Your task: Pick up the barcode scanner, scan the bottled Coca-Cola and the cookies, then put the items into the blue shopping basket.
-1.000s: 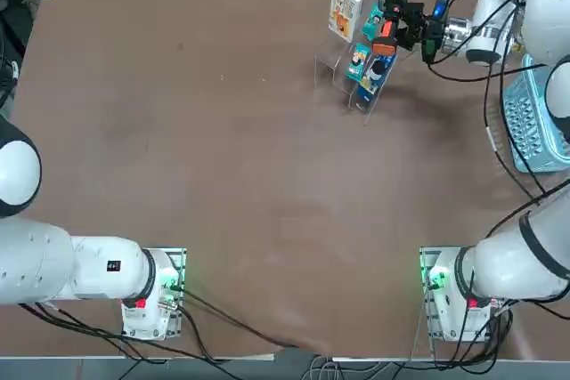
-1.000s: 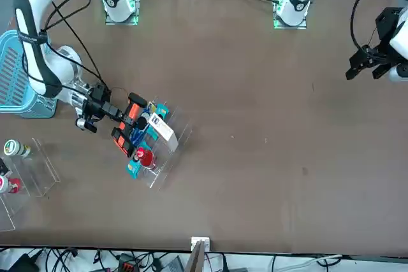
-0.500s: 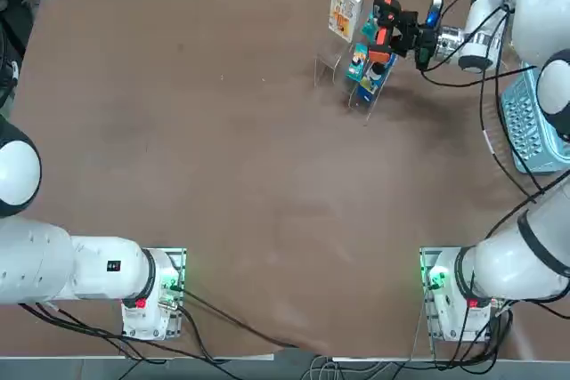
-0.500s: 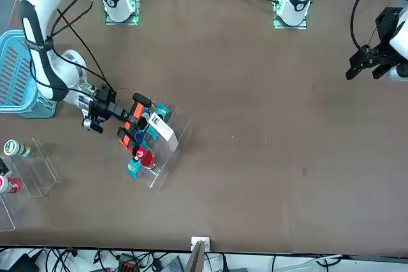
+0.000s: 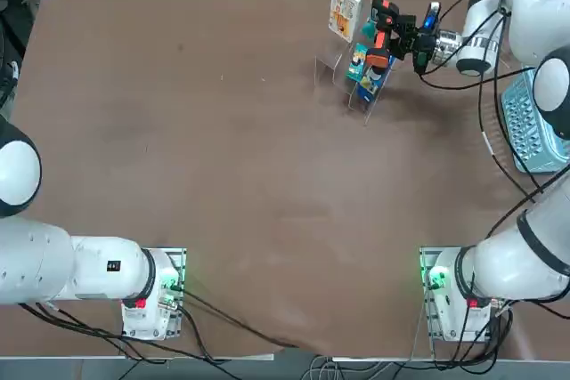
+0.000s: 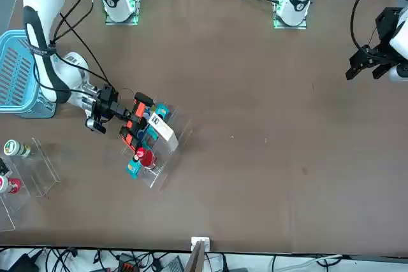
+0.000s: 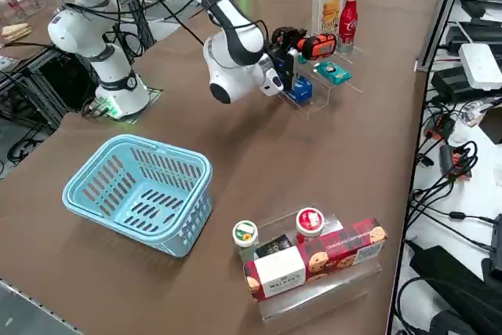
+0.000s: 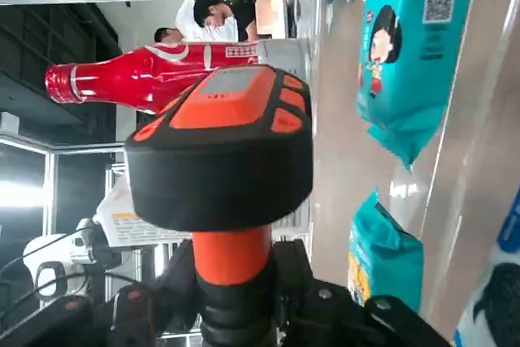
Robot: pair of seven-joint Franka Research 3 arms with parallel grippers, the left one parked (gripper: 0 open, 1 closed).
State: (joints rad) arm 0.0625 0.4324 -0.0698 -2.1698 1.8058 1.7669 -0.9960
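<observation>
Seen from overhead, the brown table [image 5: 223,157] lies bare across its left and middle. At its far right stands a clear acrylic display stand [image 5: 343,77] holding the goods. The cookies [image 5: 345,6], a white box with orange-yellow print, stand upright at the stand's far end, with the bottled Coca-Cola [image 7: 349,12] just beside them, upright, red with a white-marked label. Small teal packs [image 5: 361,60] and a blue pack [image 5: 372,80] fill the nearer part of the stand.

Just right of the stand, the right end effector [image 5: 411,40] lies level and points at the goods, its fingers clamped on the orange handle of the barcode scanner [image 5: 385,28]. The scanner's black-and-orange head hangs over the teal packs, close to the cookies and the bottle; whether it touches any pack cannot be told. From the wrist camera, the scanner's head [image 8: 223,148] fills the middle of the view, the red bottle [image 8: 154,75] lying across behind it and 2 teal packs [image 8: 406,46] to one side.

Farther right, at the table's edge, the blue shopping basket [image 5: 534,126] sits well apart from the stand; the side camera shows nothing in it. In that view a second clear stand [image 7: 314,272] near the basket carries 2 small lidded cups and flat boxes.
</observation>
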